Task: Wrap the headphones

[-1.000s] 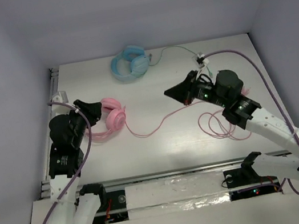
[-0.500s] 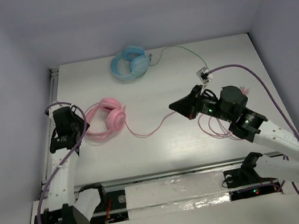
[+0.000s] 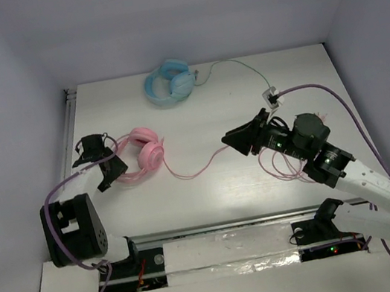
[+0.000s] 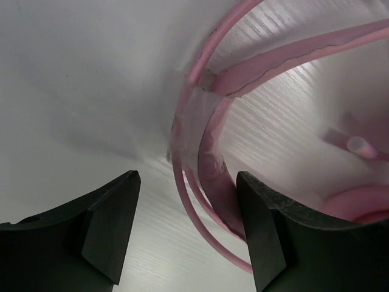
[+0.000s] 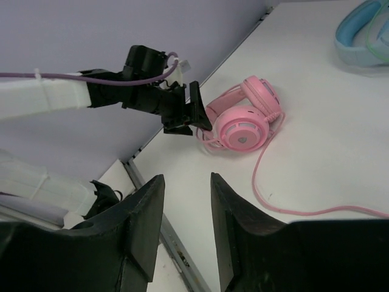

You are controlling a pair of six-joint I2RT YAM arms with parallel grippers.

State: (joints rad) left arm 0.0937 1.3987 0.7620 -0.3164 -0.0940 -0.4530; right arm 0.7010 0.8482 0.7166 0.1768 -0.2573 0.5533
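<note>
the white table (image 3: 205,118) fills the view from above, walled on three sides in pale grey. the right arm (image 3: 354,172) reaches in from the near right corner toward the middle, a purple hose (image 3: 358,103) looping over it. the left arm (image 3: 74,231) is folded up at the near left and stretches a short way forward to the pink headphones. the headphones (image 3: 147,151) lie on the table's left half, ear cups together on their right side and the thin double headband curving off to the left. light blue headphones (image 3: 169,82) rest near the back wall, well apart from the pink pair, with a green cable (image 3: 234,66) trailing right from them. the left gripper (image 4: 187,177) sits at the headband with its fingers spread. the wrist view shows the pink bands running through the gap, close to the right-hand finger, but not pinched. the right gripper (image 5: 185,182) points left at the middle of the table with its fingers a little apart and nothing between them. the pink cable (image 3: 197,167) runs from the ear cups across the table to the right and passes under that arm, where it lies in loose loops.
</note>
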